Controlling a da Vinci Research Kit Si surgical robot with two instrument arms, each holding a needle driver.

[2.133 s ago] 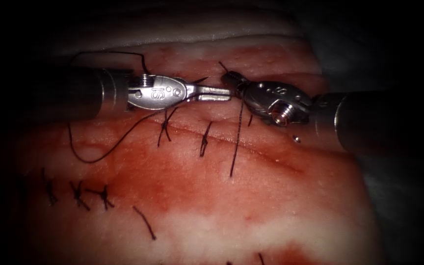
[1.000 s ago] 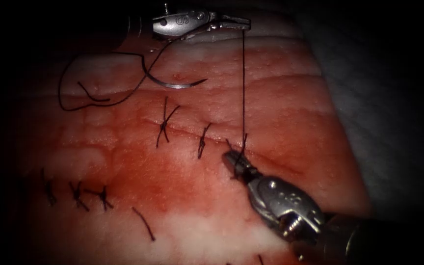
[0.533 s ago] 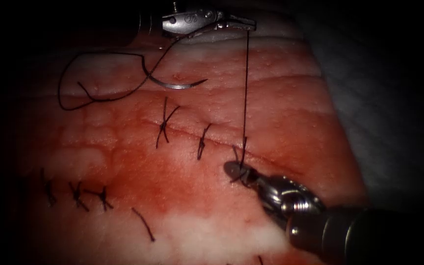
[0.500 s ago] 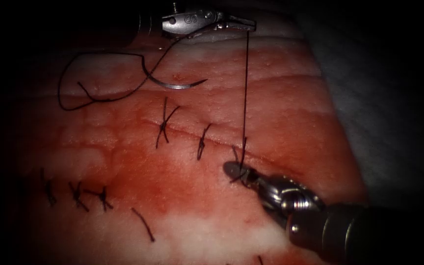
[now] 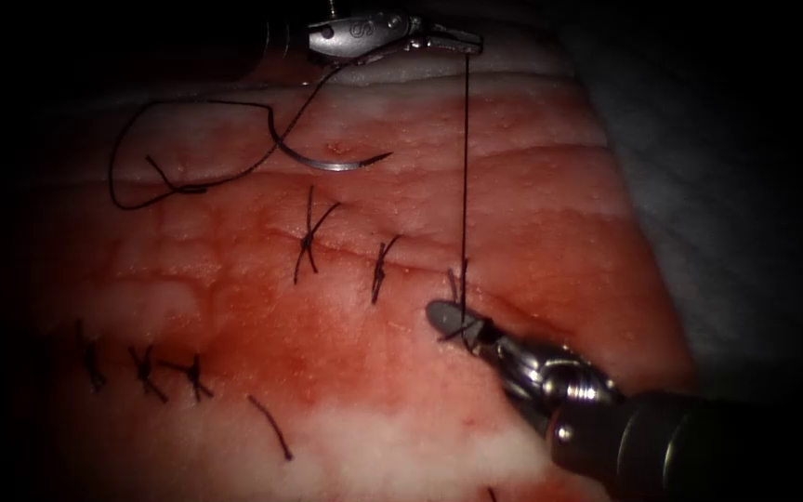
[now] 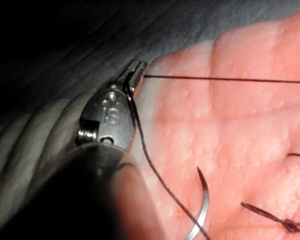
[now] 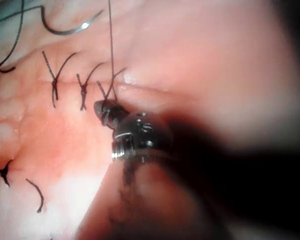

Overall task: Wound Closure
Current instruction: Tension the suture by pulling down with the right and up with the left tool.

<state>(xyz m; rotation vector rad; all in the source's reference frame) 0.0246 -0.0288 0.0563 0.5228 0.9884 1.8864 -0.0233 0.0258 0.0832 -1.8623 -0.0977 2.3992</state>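
- Two finished stitches (image 5: 307, 240) cross the cut (image 5: 355, 256) on the tissue (image 5: 532, 195), and a third knot (image 5: 457, 286) sits on the same line just to their right, seen from the endoscope.
- Red fluid (image 5: 327, 344) stains the tissue below the cut; above it the surface is paler and pink, and a white fatty strip runs along the lower edge.
- Further stitches (image 5: 146, 367) lie in a row at the lower left, with one loose cut end of thread (image 5: 271, 426) beside them.
- Grey ribbed cloth (image 6: 25, 145) lies under the tissue's edge in the left wrist view.
- Left gripper (image 5: 453, 40) is at the tissue's far edge, jaws pressed together on the thread (image 5: 464, 167); the left wrist view (image 6: 135, 70) shows the strand leaving its tip taut.
- That strand runs straight down to the third knot at the cut.
- Right gripper (image 5: 453, 321) lies low on the tissue just below the knot, jaws pinched on the short thread end there; the right wrist view (image 7: 104, 109) shows the same grip.
- Needle (image 5: 327, 163) lies free on the tissue above the cut, left of the taut strand, curved, with its point toward the right; neither tool holds it and it is not in the tissue.
- From the needle's blunt end, slack thread loops leftward over the tissue and back up to the left gripper.
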